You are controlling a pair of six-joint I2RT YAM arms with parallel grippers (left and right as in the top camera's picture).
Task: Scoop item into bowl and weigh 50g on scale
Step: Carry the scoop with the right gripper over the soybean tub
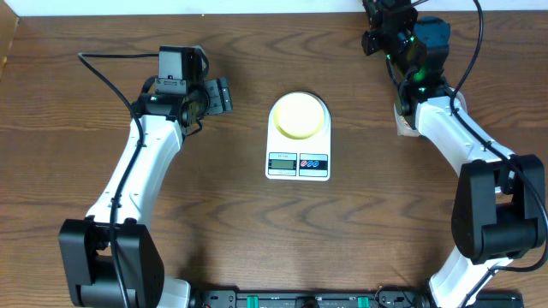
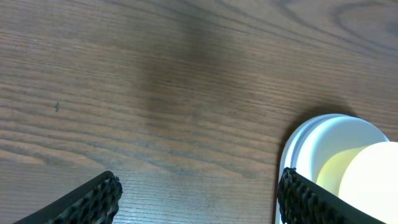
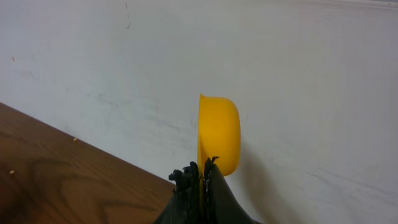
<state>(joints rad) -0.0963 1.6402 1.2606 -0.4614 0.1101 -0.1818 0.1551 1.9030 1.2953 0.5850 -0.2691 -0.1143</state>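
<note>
The white scale point(image 1: 298, 154) lies at the table's middle with the pale yellow-green bowl point(image 1: 299, 115) on its platform. No beans show inside the bowl. My left gripper point(image 1: 221, 94) is open and empty just left of the scale. In the left wrist view its fingers point(image 2: 199, 205) straddle bare wood, with the scale point(image 2: 314, 140) and the bowl point(image 2: 373, 180) beside the right finger. My right gripper point(image 1: 373, 36) is at the far right back edge. It is shut point(image 3: 204, 177) on a yellow scoop point(image 3: 219, 134) held on edge against a white wall. Where the beans' supply is cannot be told.
A small tan patch point(image 1: 402, 121) shows beside my right forearm, and what it is cannot be told. Two tiny tan specks point(image 3: 74, 140) lie on the wood near the wall. The table's back edge meets the white wall point(image 3: 298, 74).
</note>
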